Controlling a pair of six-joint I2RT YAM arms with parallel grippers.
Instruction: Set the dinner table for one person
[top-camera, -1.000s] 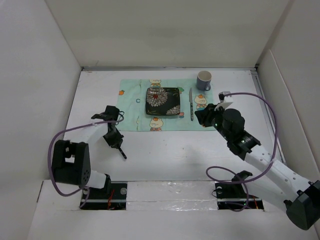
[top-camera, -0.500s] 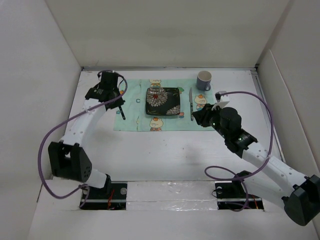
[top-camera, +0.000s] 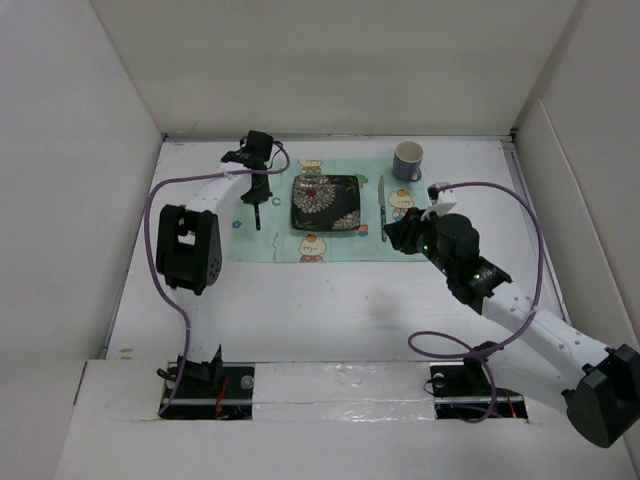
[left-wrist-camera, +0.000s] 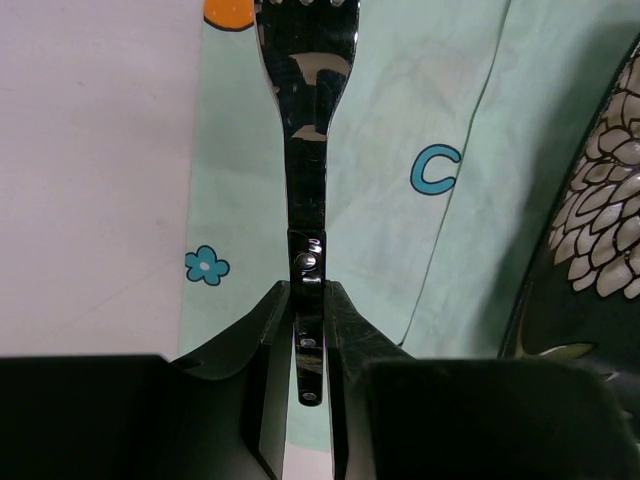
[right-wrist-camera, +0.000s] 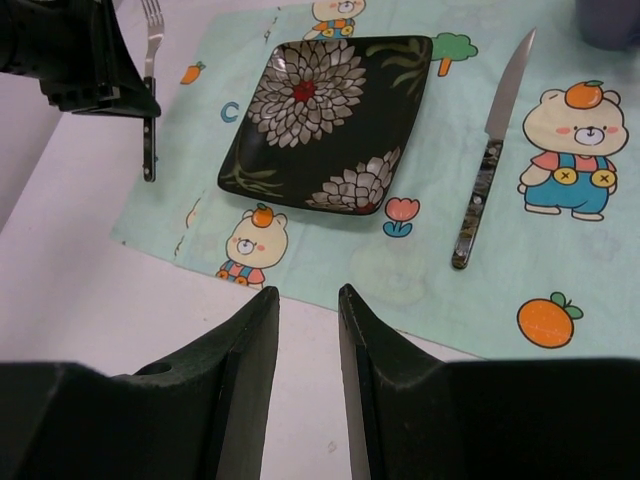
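Just left of the plate (top-camera: 325, 202), the left gripper (left-wrist-camera: 308, 300) pinches the handle end of a fork (left-wrist-camera: 305, 120), which is over the green bear mat (top-camera: 270, 228). Right of the plate and a little nearer, the right gripper (right-wrist-camera: 308, 300) hovers with jaws slightly parted and empty. Plate and mat lie on the white dinner table (top-camera: 330, 300).

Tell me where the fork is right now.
In the top view the fork is gripped in the left hand over the left part of the green mat, just left of the black plate.
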